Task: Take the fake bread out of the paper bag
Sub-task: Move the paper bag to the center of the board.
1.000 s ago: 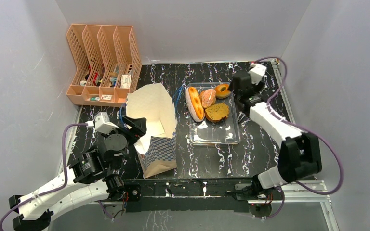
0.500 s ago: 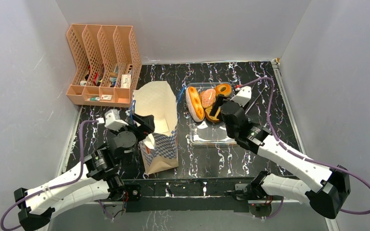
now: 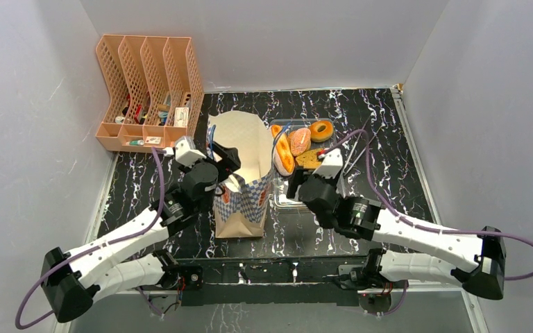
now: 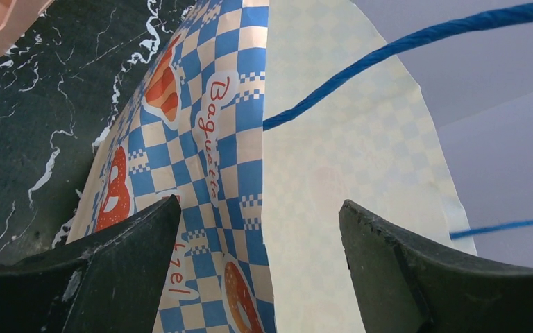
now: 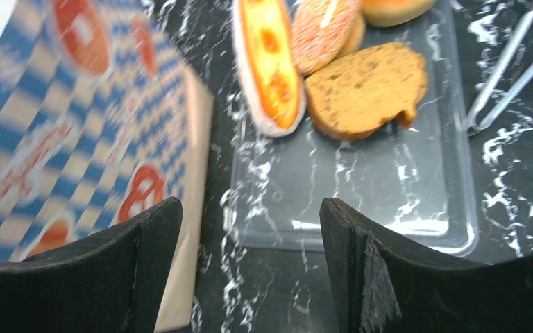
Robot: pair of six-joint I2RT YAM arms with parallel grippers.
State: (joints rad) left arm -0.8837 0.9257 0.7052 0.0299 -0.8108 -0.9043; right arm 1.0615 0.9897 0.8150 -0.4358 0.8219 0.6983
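Observation:
The paper bag (image 3: 244,186) stands upright with its mouth open, just left of the clear tray (image 3: 304,202). My left gripper (image 3: 227,177) is open and straddles the bag's left wall; in the left wrist view (image 4: 258,205) one finger is outside on the checkered band (image 4: 201,139), the other over the plain inside. The fake bread lies in the tray: the long loaf (image 3: 281,150), a ring, an oval bun and the toast slice (image 3: 311,159). My right gripper (image 3: 295,186) is open and empty between bag and tray. The right wrist view (image 5: 250,202) shows the loaf (image 5: 267,62) and toast (image 5: 364,90).
Thin metal tongs (image 3: 352,154) lie right of the tray, also in the right wrist view (image 5: 506,69). A peach mesh file organizer (image 3: 146,90) stands at the back left. Grey walls enclose the black marbled table (image 3: 388,146).
The left arm and the bag have shifted right, up against the tray. The right arm has swung from the back right down to the tray's near left corner beside the bag.

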